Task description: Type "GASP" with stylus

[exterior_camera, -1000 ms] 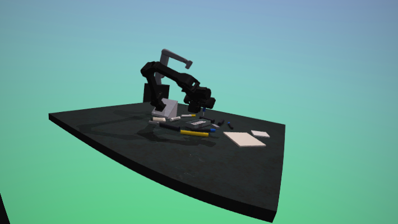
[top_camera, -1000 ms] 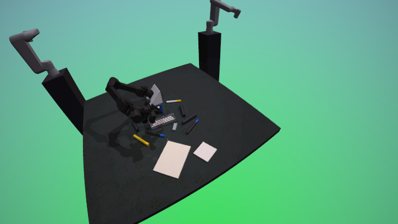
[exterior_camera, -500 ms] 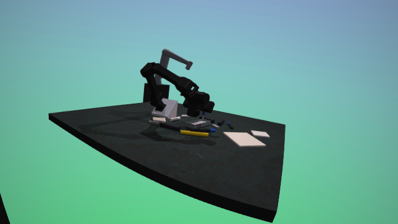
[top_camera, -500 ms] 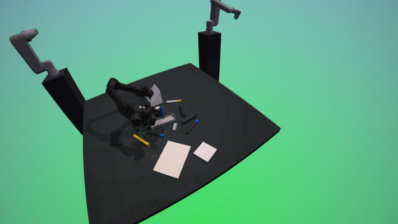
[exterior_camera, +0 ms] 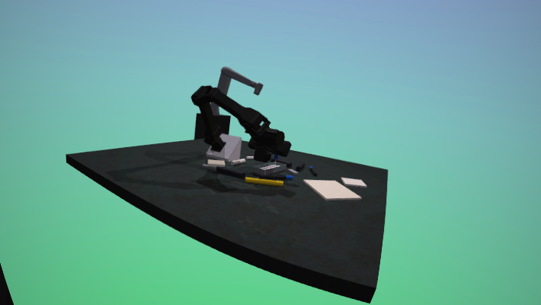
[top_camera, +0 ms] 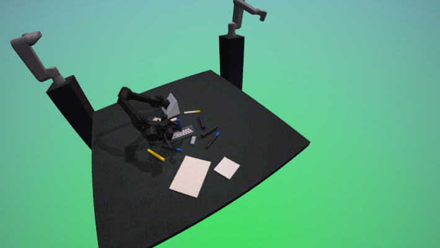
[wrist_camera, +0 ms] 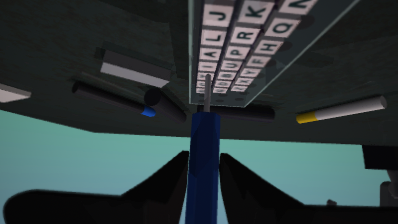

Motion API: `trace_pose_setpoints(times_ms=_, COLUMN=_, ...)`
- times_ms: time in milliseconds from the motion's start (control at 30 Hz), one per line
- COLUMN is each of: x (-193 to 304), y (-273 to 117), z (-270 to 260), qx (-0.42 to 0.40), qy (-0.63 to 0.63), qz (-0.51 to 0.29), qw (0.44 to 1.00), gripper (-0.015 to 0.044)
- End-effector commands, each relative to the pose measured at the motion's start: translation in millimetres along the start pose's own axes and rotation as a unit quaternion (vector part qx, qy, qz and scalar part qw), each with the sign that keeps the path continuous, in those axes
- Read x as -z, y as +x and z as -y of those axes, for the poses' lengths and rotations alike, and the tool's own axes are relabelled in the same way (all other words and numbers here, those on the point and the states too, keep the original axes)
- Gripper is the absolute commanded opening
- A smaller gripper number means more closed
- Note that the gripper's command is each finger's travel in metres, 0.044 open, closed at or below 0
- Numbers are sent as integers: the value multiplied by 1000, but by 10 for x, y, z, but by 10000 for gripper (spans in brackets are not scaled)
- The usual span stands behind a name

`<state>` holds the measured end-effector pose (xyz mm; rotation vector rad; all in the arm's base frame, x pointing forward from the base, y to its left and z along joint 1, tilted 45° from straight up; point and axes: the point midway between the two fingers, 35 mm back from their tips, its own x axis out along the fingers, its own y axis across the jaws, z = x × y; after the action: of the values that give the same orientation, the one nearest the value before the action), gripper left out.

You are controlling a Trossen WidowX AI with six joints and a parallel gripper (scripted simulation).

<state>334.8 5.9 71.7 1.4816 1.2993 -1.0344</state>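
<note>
The blue stylus [top_camera: 178,124] [exterior_camera: 276,157] [wrist_camera: 205,135] has a thin grey tip that points at the keyboard. My gripper [wrist_camera: 204,159] is shut on the stylus, beside the keyboard. The keyboard [top_camera: 183,133] [exterior_camera: 271,168] [wrist_camera: 243,37] has white lettered keys in slanted rows. In the wrist view the stylus tip overlaps the far keys of the row with J, L, A and I, and partly hides them. Whether the tip touches a key or is above it, I cannot tell. The S and G keys cannot be made out.
A grey block [top_camera: 193,140] [wrist_camera: 135,72] lies beside the keyboard. Black pens, a white marker [top_camera: 190,111] [wrist_camera: 347,109] with a yellow end and a yellow marker [top_camera: 156,155] [exterior_camera: 264,181] lie around it. A grey wedge [top_camera: 175,108] stands behind; a paper sheet [top_camera: 190,177] [exterior_camera: 331,190] lies in front.
</note>
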Motion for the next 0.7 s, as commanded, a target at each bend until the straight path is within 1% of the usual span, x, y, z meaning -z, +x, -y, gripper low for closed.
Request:
trace_pose_setpoints(times_ms=0, x=-5, y=10, z=-1, qx=0, qy=-2, qz=-2, qw=1000, gripper=81)
trace_pose_setpoints(times_ms=667, x=-103, y=67, z=-1, qx=0, qy=-2, qz=-2, qw=1000, gripper=81)
